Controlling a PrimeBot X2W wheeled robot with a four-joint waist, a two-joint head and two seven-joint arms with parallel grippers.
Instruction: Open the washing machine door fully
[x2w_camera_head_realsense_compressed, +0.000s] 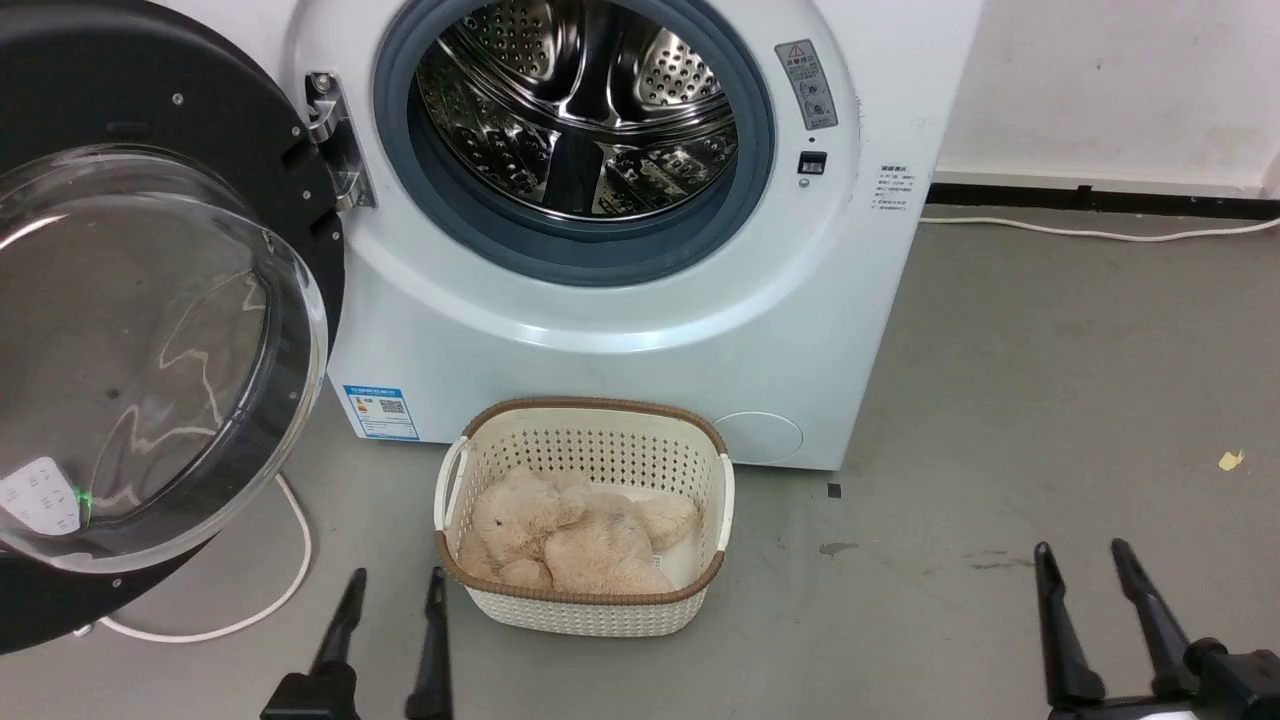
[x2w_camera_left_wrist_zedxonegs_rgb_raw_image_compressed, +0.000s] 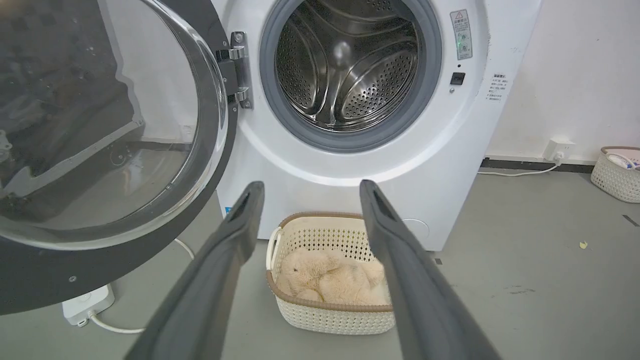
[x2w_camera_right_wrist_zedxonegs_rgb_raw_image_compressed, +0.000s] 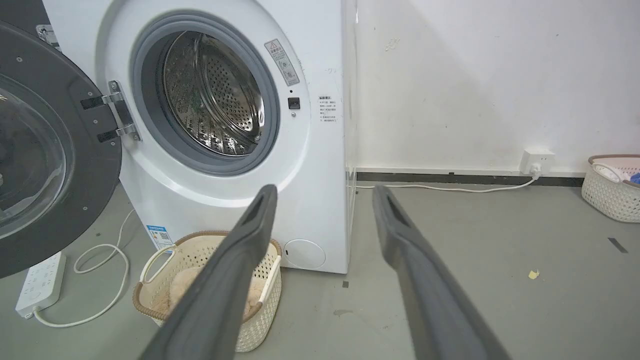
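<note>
One washing machine can be counted. Its one washing machine door is swung wide open at the left of the head view. It's hung on one metal hinge, with the glass bowl turned toward the camera, well clear of the steel drum.

Two baskets are seen. One basket is parked on the floor just in front of the machine, with one beige plush toy lying in it. A second basket is set well off by the wall.

Two grippers, four fingers total. The left gripper is held low just beside the near basket, fingers spread apart and empty. Same deal for the right gripper: spread, empty, held over bare floor well apart from the machine.

One power strip, one white cable looped below the door, one wall socket and one yellow scrap are also there.

Now the fuzzy bits:
- The door's left side and the machine's top are cropped by the head view's edge.
- The second basket is cut by the right edge of both wrist views, and what's inside can't be made out.
- What sort of animal the toy is can't be told.
- The print on the machine's stickers is too small to be read.
- The gripper bases are chopped off at the bottom edge.
</note>
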